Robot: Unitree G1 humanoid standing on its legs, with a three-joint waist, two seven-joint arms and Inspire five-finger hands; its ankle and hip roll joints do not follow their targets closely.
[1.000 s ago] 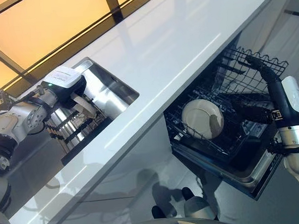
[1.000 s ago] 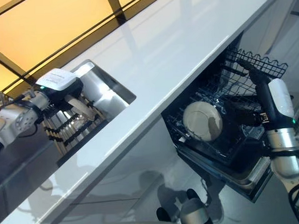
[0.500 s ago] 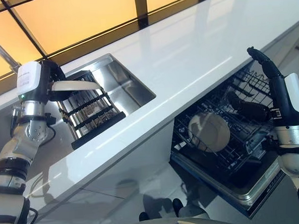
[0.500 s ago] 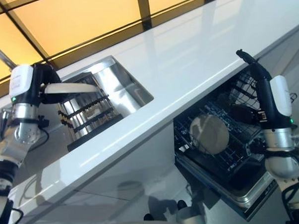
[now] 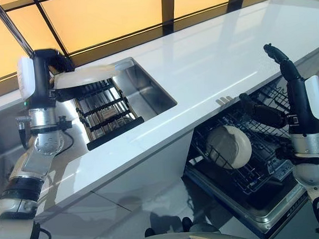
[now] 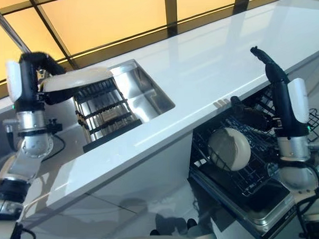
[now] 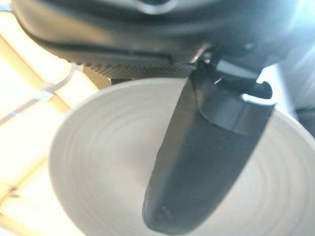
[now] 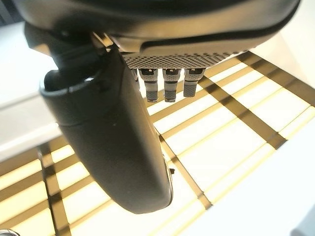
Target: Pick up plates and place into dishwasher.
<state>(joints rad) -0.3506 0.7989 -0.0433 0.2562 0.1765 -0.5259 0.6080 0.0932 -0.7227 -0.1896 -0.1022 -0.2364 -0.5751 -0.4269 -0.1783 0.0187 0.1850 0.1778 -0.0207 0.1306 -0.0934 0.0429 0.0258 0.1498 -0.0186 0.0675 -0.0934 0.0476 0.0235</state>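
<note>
Clamped on a round cream-white ceramic plate (image 5: 86, 76), my left hand (image 5: 54, 63) held it roughly flat above the black ribbed dish rack (image 5: 109, 112) in the stainless steel sink (image 5: 148, 93), at about ten o'clock in my head views. From my left wrist, the dark thumb (image 7: 202, 162) lay across the plate's face. Across the glossy white desk (image 5: 199, 59), my right hand (image 5: 276, 59) stood raised at three o'clock with its fingers straight and close together, gripping nothing. Below it, at about four o'clock, a second round cream plate (image 5: 229, 146) stood on edge in the black wire lower rack (image 5: 241, 174) of the open dishwasher (image 5: 264, 213).
</note>
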